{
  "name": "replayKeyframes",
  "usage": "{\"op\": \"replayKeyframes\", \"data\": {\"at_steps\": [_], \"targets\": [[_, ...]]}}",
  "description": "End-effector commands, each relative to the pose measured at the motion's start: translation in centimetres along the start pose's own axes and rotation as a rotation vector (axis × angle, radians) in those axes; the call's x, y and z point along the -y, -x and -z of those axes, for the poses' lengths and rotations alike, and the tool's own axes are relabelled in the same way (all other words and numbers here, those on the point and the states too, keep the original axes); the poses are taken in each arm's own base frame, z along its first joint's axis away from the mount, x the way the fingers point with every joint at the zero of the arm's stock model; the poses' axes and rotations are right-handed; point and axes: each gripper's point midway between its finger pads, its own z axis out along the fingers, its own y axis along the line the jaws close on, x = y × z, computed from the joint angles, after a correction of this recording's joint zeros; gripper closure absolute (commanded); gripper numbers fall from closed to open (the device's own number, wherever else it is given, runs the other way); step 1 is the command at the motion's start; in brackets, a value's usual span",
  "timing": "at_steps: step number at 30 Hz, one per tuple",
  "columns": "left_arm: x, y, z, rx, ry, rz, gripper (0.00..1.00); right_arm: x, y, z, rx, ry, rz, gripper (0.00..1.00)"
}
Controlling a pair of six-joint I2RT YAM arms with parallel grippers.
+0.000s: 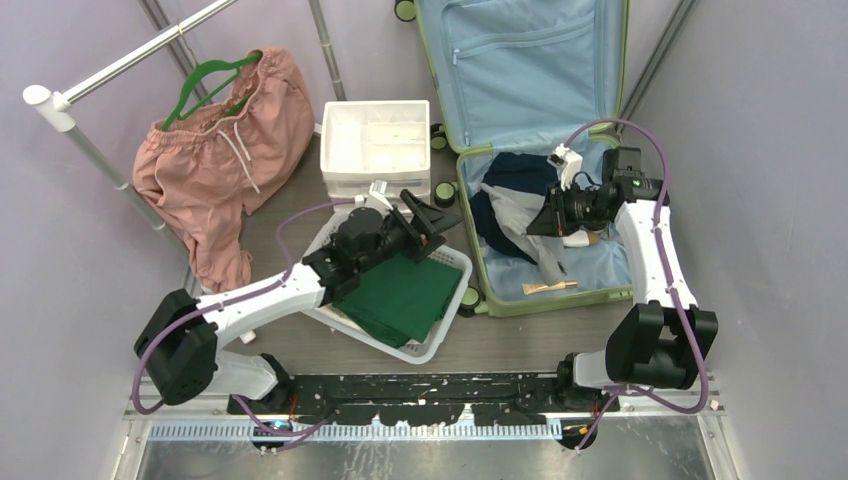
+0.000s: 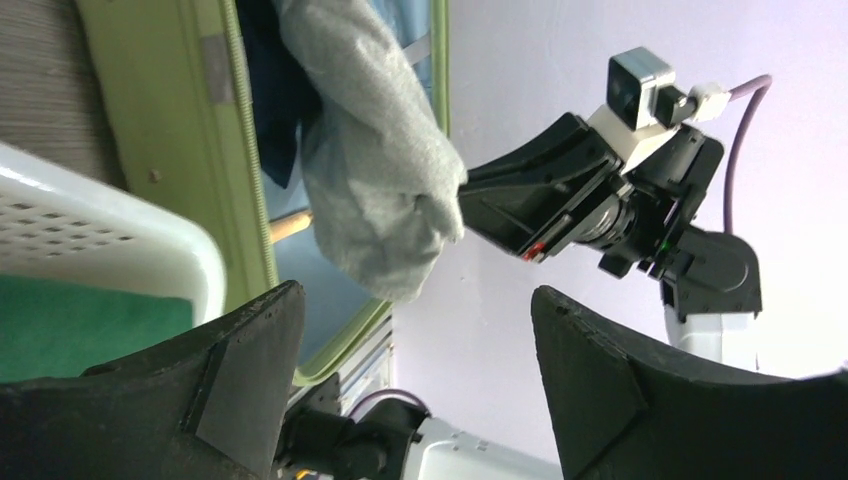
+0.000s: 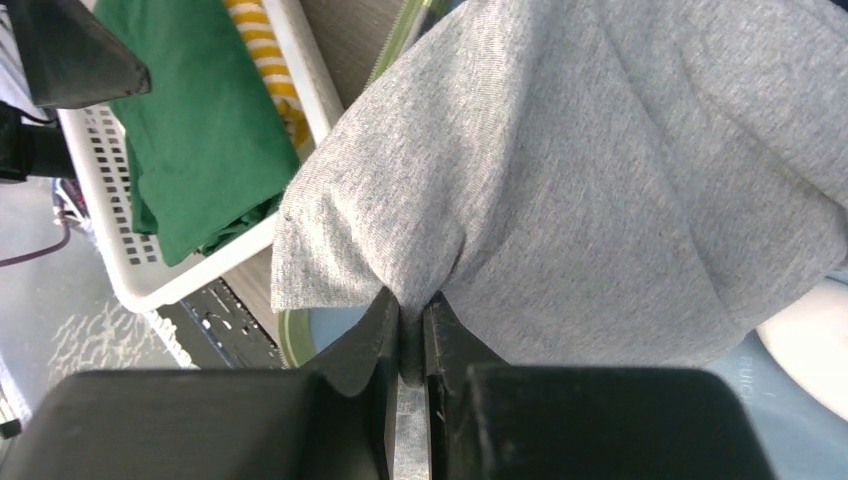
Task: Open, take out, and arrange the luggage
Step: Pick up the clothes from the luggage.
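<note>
– While the right arm reaches over the table, what sits around it?

– At the back left a pink garment (image 1: 225, 150) hangs on a green hanger (image 1: 205, 85) from a rack (image 1: 120, 60). A white drawer unit (image 1: 375, 145) stands mid-table. A white basket (image 1: 440, 335) sits in front of it with a folded green cloth (image 1: 400, 295) inside. The right wrist view also shows a yellow-striped cloth (image 3: 265, 70) in that basket.

– And the luggage (image 1: 520, 60)?

– It lies open at the back right, its blue lining showing. The near half lies just beside the basket's right wall, and the lid half stretches toward the back, next to the drawers.

– What is inside?

– A navy garment (image 1: 515, 175), a grey garment (image 1: 520, 215) draped over it, and a small gold tube (image 1: 550, 287) near the front rim.

– How do the jaws stand?

– The right gripper (image 3: 412, 310) is over the near half, pressed tight on a fold of the grey garment. The cloth bunches between the two pads.

– And the left?

– The left gripper (image 1: 435, 225) hovers over the basket's far right corner, spread wide and holding nothing. It points at the luggage, whose green rim lies just past the basket wall. That wall is between this gripper and the luggage.
</note>
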Motion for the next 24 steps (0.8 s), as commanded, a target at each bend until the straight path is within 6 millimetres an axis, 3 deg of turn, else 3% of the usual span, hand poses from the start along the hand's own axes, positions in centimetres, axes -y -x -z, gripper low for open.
{"op": "replayKeyframes", "data": {"at_steps": [1, 12, 24], "targets": [[4.6, 1.4, -1.7, 0.102, -0.09, 0.085, 0.16, -3.3, 1.6, 1.6, 0.071, 0.079, 0.033, 0.99], [1.5, -1.3, -6.6, 0.023, 0.106, 0.178, 0.11, -5.6, 0.3, 1.9, 0.078, 0.155, 0.033, 0.99], [1.5, -2.9, -9.8, -0.022, 0.148, 0.191, 0.08, -7.5, -1.3, 1.0, 0.049, 0.185, 0.11, 0.99]]}}
